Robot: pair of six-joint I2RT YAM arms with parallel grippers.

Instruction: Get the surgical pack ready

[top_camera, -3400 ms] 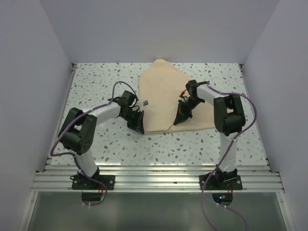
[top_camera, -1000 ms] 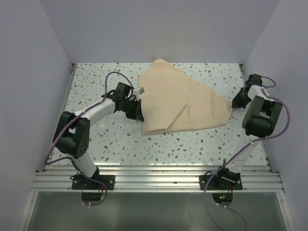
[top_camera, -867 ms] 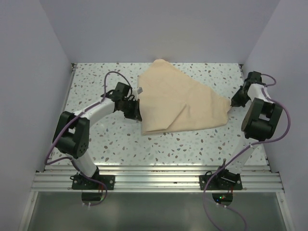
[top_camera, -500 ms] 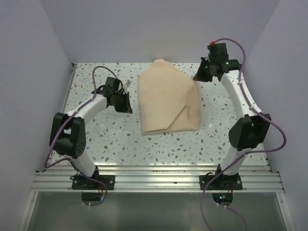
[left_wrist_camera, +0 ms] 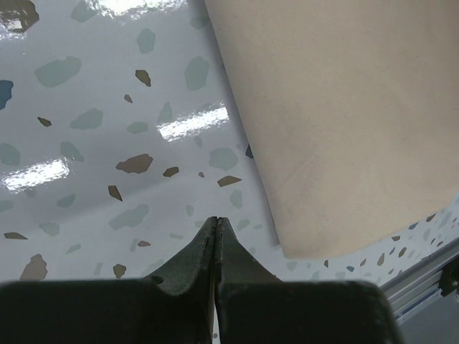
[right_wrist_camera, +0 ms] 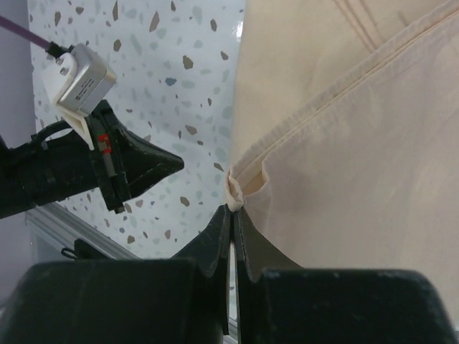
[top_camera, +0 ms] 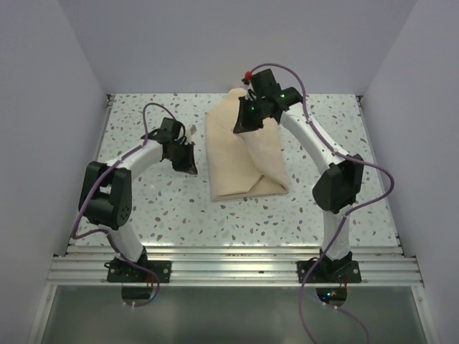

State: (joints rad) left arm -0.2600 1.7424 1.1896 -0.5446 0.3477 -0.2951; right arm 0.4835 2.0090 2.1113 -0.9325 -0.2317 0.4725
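My right gripper (right_wrist_camera: 233, 209) is closed, both fingertips pressed together on a hemmed corner of the tan wrap sheet (top_camera: 240, 168). A small fold of cloth bunches just above the tips. In the overhead view this arm reaches across from the right and holds that corner raised over the far half of the sheet, with the right-hand portion drawn in over the rest. The sheet lies at the middle of the speckled table (top_camera: 143, 208), its near edge flat and its far end close to the back wall. My left gripper (left_wrist_camera: 216, 223) is fully closed with nothing between the fingers, and the tips meet in a single seam. It sits low over bare table just left of the sheet's left edge, apart from the cloth. In its wrist view the sheet's near left corner lies to the right. Whether the tips touch the table surface cannot be determined. The right wrist view shows the left gripper beside that same edge, with its grey camera housing (right_wrist_camera: 79, 82) on top. An aluminium rail (top_camera: 229, 266) runs along the near edge of the table.
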